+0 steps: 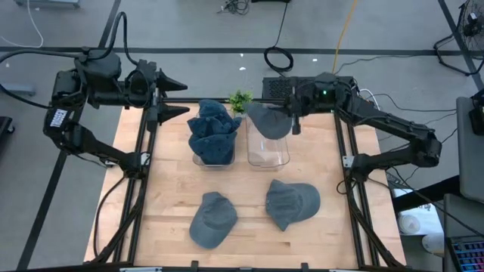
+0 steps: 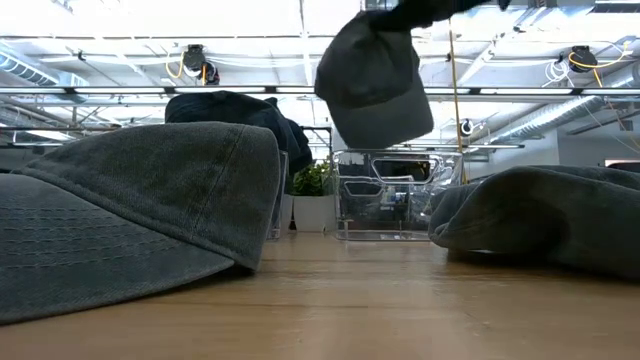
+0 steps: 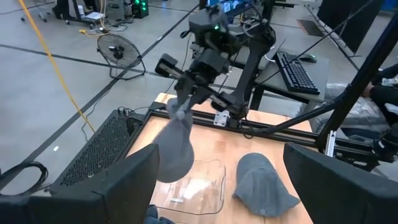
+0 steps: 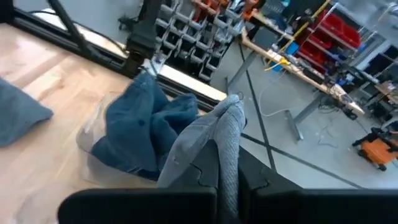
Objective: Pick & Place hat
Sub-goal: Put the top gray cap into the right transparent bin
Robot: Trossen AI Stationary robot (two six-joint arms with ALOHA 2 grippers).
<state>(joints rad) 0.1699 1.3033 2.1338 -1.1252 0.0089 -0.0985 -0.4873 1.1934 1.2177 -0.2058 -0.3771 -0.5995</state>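
A grey hat [image 1: 266,119] hangs from my right gripper [image 1: 290,115], which is shut on it above the empty clear bin [image 1: 268,153] on the right. In the low view this hat [image 2: 375,85] is clear above that bin [image 2: 385,205]. The left clear bin [image 1: 198,157] is piled with blue hats [image 1: 214,130]. Two more hats [image 1: 213,219] [image 1: 292,204] lie flat on the wooden table. My left gripper [image 1: 175,97] waits open above the table's far left corner, with nothing between its fingers. My right gripper pinches a bunched fold of the grey hat's cloth [image 4: 227,134] between its two fingers. The fingers reach in about level from the table's right side. The hat hangs slack below them [image 3: 177,146], lifted clear of the bin and the table.
A small green plant [image 1: 240,100] stands at the far edge between the two bins. Black frame rails [image 1: 144,174] [image 1: 349,174] run along the table's left and right sides. Bare wood lies between the bins and the two loose hats.
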